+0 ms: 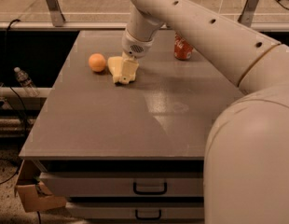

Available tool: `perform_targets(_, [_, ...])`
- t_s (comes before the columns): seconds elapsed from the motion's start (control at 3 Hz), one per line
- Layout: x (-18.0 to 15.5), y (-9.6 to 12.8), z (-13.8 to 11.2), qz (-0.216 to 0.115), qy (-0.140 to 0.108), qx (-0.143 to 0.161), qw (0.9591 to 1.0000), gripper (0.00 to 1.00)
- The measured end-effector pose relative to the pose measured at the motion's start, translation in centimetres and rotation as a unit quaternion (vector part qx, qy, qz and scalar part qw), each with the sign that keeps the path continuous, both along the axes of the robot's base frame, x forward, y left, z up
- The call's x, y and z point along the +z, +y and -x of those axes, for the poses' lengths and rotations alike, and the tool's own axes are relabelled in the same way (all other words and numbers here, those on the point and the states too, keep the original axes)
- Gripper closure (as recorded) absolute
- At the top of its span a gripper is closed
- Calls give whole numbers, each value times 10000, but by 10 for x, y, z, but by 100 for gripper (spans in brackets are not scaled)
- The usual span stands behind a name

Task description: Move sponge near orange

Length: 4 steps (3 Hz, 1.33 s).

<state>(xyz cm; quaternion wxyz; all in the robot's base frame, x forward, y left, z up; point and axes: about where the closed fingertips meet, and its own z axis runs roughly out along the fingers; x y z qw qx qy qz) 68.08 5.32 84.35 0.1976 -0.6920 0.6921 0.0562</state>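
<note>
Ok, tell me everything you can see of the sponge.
The sponge is a pale yellow, thick block that looks like soft foam. It lies on the grey table toward its far side, just right of the orange, with a narrow gap between the two. The gripper is down on the sponge's right part and covers it, so the full outline is hidden.
</note>
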Motion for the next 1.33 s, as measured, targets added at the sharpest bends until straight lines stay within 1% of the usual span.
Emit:
perform_targets(0.33, [-3,1,0,6,18,10,10000,13])
perform_targets(0.67, [-5,2,0,12,36,20,10000,0])
perform_targets(1.0, [-6,3,0,12,37,22,10000,0])
perform_targets(1.33, [-5,-16,10,59,-57,-38,10000,0])
